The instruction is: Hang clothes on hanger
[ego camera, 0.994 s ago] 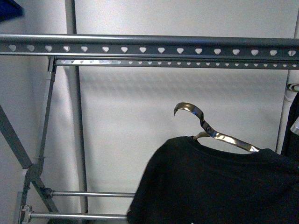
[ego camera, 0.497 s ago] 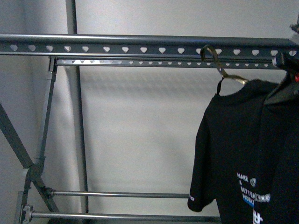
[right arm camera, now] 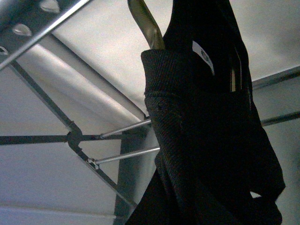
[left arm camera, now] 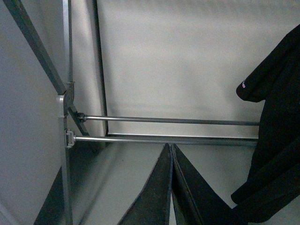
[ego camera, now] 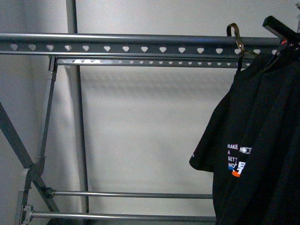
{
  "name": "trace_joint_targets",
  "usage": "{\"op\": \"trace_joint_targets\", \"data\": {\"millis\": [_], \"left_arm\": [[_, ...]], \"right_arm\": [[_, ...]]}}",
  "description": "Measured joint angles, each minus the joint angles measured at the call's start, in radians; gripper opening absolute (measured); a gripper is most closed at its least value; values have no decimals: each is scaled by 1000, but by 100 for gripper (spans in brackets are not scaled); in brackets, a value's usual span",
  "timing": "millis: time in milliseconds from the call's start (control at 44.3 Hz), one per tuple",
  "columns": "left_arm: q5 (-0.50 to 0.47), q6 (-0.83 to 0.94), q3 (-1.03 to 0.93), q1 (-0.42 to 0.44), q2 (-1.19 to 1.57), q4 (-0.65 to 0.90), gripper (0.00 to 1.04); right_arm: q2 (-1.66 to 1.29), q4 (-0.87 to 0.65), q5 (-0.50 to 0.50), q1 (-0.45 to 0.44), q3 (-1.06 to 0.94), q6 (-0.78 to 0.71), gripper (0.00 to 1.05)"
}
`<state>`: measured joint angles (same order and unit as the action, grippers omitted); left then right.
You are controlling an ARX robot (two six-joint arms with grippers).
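Note:
The clothes [ego camera: 262,131], a black T-shirt with a white, blue and red print [ego camera: 239,161], hang at the right on a metal hook [ego camera: 236,36] that curls above the top edge of the hanger's rail [ego camera: 140,45], a long grey bar with heart-shaped holes. My right gripper [ego camera: 280,44] is shut on the shirt's shoulder just right of the hook. In the right wrist view the dark cloth [right arm camera: 206,131] hides the jaws, and the hook [right arm camera: 145,23] rises near the rail [right arm camera: 28,23]. My left gripper [left arm camera: 169,149] is shut on nothing, low down, with the shirt's sleeve [left arm camera: 276,93] beside it.
A second punched rail [ego camera: 164,62] runs just behind and below the first. Crossed legs [ego camera: 18,150] and an upright pole [ego camera: 77,122] stand at the left. Two thin crossbars [ego camera: 131,194] [left arm camera: 164,120] span the bottom. A pale wall lies behind.
The shirt has swung up and to the right. Its hook rose from well below the rail, to level with it, to above the rail's top edge, further right.

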<state>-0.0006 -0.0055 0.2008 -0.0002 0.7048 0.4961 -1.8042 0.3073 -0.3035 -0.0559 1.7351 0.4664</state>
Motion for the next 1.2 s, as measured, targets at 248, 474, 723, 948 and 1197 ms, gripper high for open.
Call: {"op": "trace_joint_targets", "data": {"millis": [248, 474, 723, 948, 1197], "left_arm": [[0, 0, -76, 0, -102, -21, 4], [0, 0, -133, 0, -225, -87, 4], [0, 1, -167, 0, -335, -161, 4], [0, 3, -183, 0, -396, -180, 4], [0, 3, -183, 0, -480, -268, 4]], "right_arm": [[-40, -51, 31, 36, -39, 50, 3], [95, -379, 109, 71, -349, -20, 34], [623, -900, 169, 43, -917, -216, 83], [1158, -591, 286, 57, -1319, -398, 84], [1473, -443, 303, 56, -1539, -457, 36]]}}
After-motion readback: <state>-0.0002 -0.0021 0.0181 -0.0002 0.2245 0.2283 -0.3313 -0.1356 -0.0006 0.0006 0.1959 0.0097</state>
